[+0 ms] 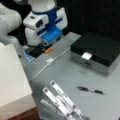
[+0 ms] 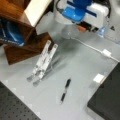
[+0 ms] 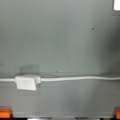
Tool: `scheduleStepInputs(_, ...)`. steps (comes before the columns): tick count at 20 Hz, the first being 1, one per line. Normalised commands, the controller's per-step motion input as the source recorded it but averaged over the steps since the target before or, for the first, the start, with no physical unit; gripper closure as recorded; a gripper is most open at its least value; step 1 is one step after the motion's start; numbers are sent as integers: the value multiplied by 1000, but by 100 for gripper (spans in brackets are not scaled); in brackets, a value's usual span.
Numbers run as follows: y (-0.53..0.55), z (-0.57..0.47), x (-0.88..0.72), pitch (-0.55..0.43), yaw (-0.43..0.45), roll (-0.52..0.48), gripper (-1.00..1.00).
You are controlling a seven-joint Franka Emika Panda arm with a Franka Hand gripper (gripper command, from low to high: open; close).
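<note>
The claw, seemingly spread apart, hovers above the white cable; the black box sits shut.

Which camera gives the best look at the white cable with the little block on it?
The wrist view: the white cable runs straight across it, close up, with its white block plain on the grey table. In both front views it is only a thin line. The gripper shows only as orange fingertips at the wrist view's bottom edge.
</note>
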Motion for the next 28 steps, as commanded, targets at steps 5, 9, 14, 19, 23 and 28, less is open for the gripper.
scheduleStepInputs(5,-74,23,26,82,260,-53,-100)
scheduleStepInputs(9,-298,196,111,161,240,-116,-100)
scheduleStepInputs(14,-461,252,235,195,189,-128,-100)
scheduleStepInputs(19,-380,204,360,249,154,-189,-100)
scheduleStepInputs(23,-155,247,411,216,32,-217,-100)
scheduleStepInputs(28,-22,277,430,305,5,-141,-100)
